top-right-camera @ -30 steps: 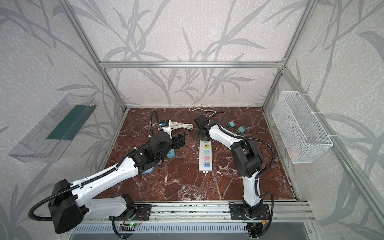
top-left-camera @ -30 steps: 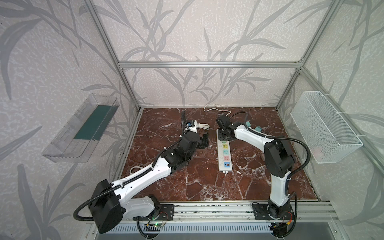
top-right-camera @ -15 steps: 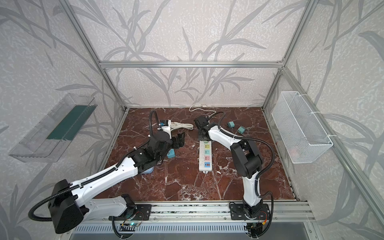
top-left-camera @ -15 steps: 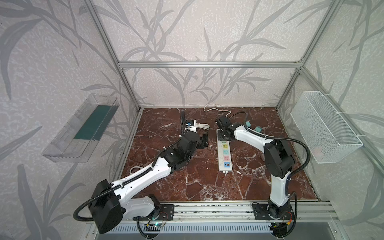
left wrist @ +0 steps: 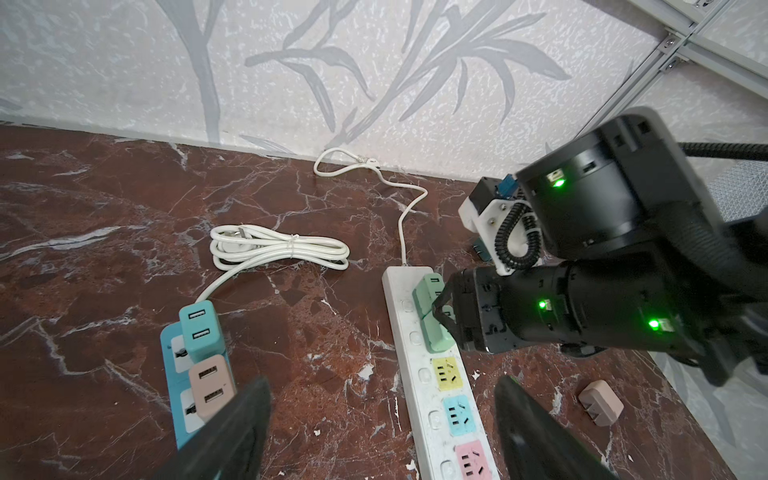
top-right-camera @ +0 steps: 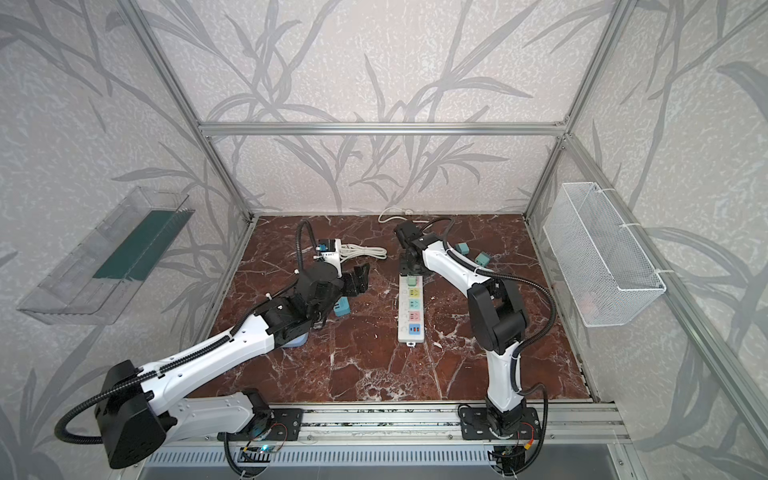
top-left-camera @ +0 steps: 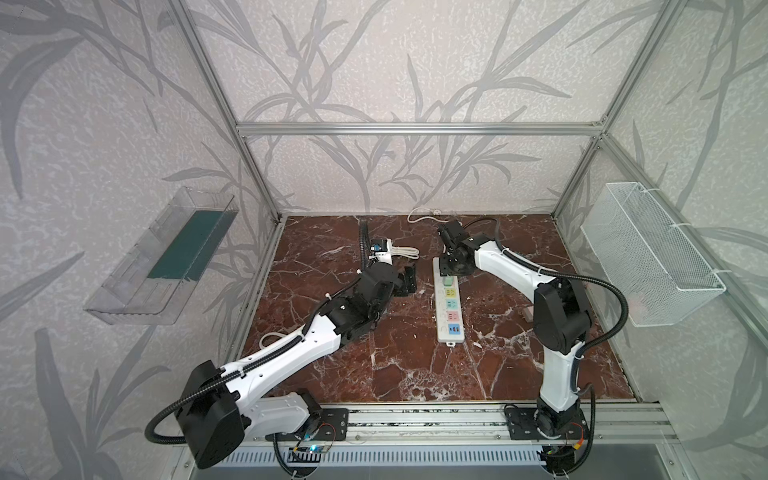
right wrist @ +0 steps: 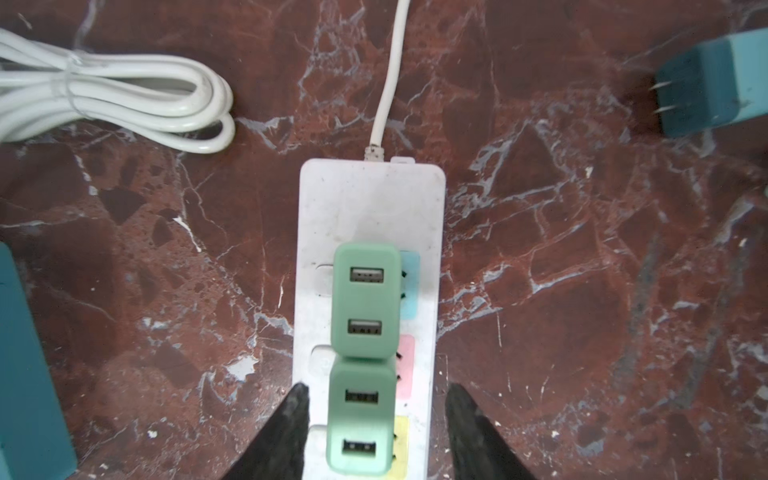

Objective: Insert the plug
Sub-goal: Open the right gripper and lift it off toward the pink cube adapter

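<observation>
A white power strip (right wrist: pixel 370 199) lies on the marble floor, seen in both top views (top-left-camera: pixel 449 332). Two green plugs stand one behind the other in its far end by the cord. My right gripper (right wrist: pixel 377 388) hangs over the nearer green plug (right wrist: pixel 361 419), open, with a black finger on each side and a gap between each finger and the plug. In a top view this gripper (top-right-camera: pixel 411 270) covers the strip's far end. My left gripper (left wrist: pixel 382 380) is open and empty, high over the floor to the left of the strip (left wrist: pixel 409 353).
A blue power strip (left wrist: pixel 174 374) holding a teal and a pink plug lies to the left. Beside it is a coiled white cord (left wrist: pixel 282 249). Loose plugs lie to the right: one pink (left wrist: pixel 600 403), two teal (top-right-camera: pixel 462 249). A wire basket (top-left-camera: pixel 648 257) hangs on the right wall.
My right gripper has opened off the green plug, which stays standing in the strip. My right arm has risen a little; my left arm has not visibly moved.
</observation>
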You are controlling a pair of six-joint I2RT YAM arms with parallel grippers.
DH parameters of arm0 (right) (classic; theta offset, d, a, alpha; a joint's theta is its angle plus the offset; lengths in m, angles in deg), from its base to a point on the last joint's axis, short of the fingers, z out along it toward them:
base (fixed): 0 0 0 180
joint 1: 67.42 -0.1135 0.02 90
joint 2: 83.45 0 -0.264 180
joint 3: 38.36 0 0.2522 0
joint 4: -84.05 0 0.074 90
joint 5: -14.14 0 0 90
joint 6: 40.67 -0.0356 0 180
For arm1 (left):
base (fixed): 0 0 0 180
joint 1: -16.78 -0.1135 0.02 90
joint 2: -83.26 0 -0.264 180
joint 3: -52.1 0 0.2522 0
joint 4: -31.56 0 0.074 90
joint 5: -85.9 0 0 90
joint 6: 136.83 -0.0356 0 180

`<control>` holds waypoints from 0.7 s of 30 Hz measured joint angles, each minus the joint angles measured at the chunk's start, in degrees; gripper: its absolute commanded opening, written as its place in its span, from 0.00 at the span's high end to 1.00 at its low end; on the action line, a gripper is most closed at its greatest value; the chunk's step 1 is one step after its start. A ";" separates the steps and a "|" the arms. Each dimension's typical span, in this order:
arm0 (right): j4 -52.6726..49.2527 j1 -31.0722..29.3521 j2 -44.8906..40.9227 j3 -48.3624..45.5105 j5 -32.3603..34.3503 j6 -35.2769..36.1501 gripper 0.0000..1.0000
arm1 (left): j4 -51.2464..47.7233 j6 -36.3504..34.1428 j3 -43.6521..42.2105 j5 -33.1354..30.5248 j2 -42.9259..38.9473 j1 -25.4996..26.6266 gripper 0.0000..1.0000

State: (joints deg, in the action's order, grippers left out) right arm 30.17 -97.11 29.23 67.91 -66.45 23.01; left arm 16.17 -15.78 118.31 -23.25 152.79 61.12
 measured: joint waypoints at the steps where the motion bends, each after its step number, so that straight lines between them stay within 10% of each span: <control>1: -0.07 0.22 -0.50 0.02 0.04 0.42 0.46 | -0.02 0.00 0.00 0.00 0.00 0.00 0.16; 21: -1.79 3.15 1.16 -0.20 -1.62 2.91 0.49 | 0.07 0.00 0.00 0.02 0.00 -0.11 0.16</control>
State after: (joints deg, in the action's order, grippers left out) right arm 28.38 -93.96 30.39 67.72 -68.07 25.91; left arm 16.23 -15.78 118.31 -23.23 152.79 61.01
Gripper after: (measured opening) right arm 0.506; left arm 0.836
